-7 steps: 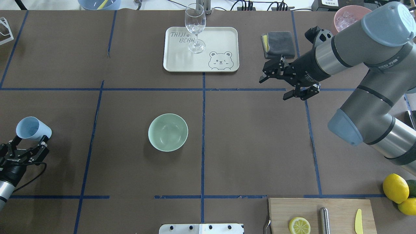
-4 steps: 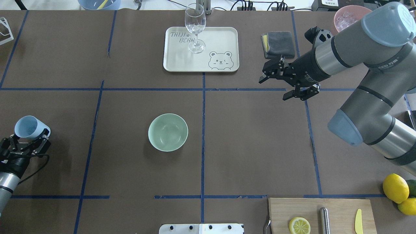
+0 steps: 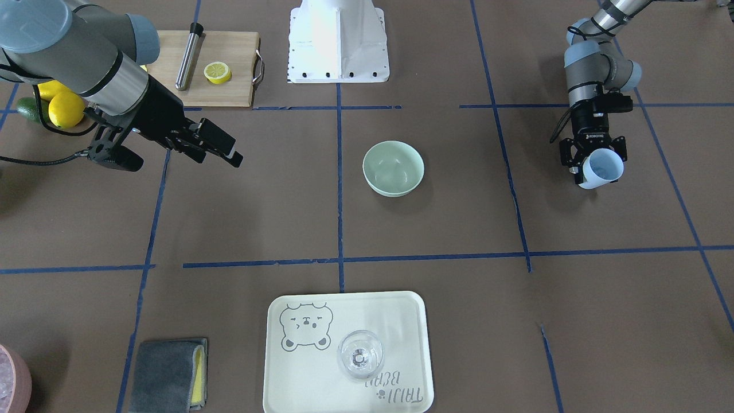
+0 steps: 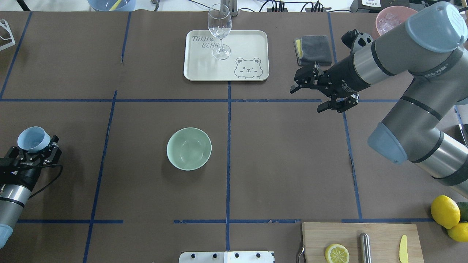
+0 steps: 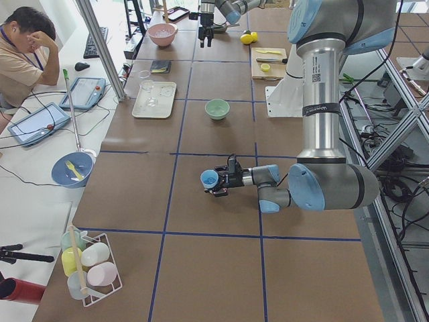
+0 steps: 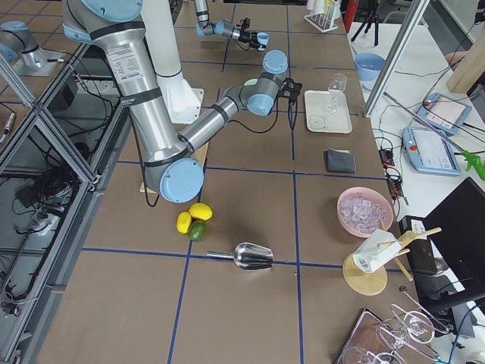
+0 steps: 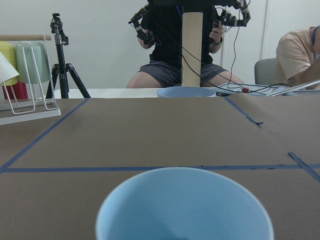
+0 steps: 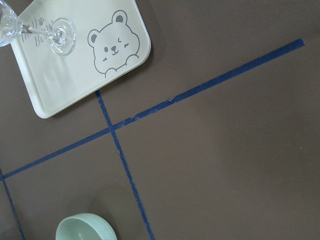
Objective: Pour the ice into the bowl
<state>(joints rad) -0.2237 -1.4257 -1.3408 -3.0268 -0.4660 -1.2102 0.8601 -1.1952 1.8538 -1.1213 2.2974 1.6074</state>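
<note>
Overhead, front views opposed; both share bowl [image 4: 189,148].

The bowl [image 4: 189,148] is mint green, the cup [image 4: 33,139] pale blue, the bear-printed tray [image 4: 199,70] cream.

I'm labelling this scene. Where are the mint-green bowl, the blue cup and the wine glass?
mint-green bowl [image 4: 189,148], overhead view, on its bare inside bottom.
blue cup [image 4: 33,139], overhead view, on its inner wall.
wine glass [image 4: 219,23], overhead view, on its clear upper part.
</note>
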